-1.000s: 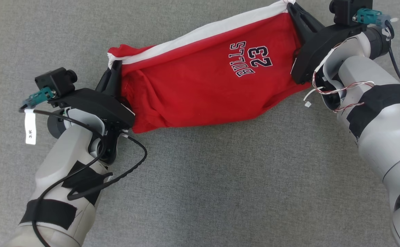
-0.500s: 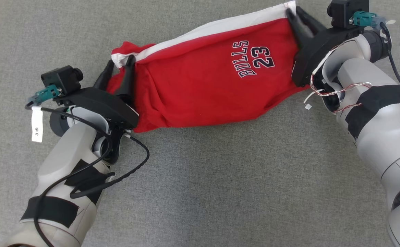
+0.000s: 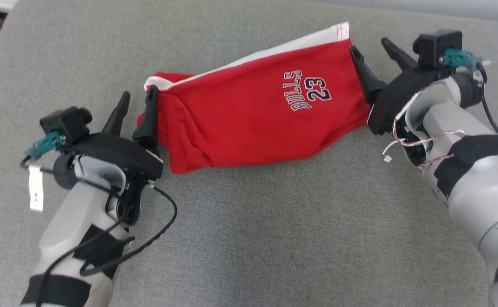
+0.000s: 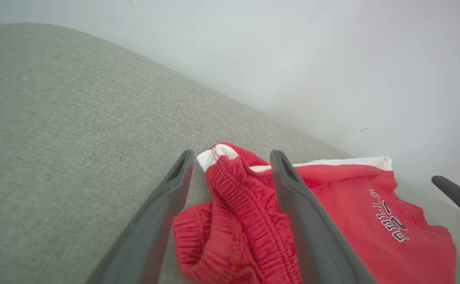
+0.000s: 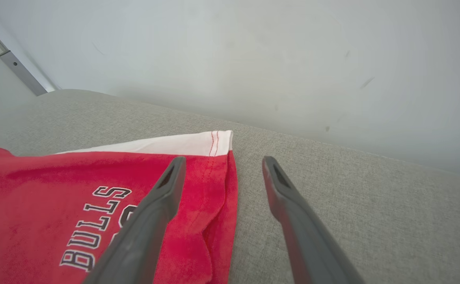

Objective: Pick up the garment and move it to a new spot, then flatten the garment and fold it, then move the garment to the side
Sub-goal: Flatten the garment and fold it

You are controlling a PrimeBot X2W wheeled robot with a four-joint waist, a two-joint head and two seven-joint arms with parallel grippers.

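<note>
Between the two grippers, one pair of red Bulls shorts [image 3: 253,115] lies stretched lengthwise on the grey upholstered surface [image 3: 274,221], probably so that it rests flat for folding. The left gripper [image 3: 138,91] has its fingers spread, straddling the bunched waistband [image 4: 230,205] without clamping it. The right gripper [image 3: 368,44] is likewise apart, inner finger over the hem [image 5: 218,165], outer finger beside the cloth. Count: one garment, two grippers, both empty.
</note>
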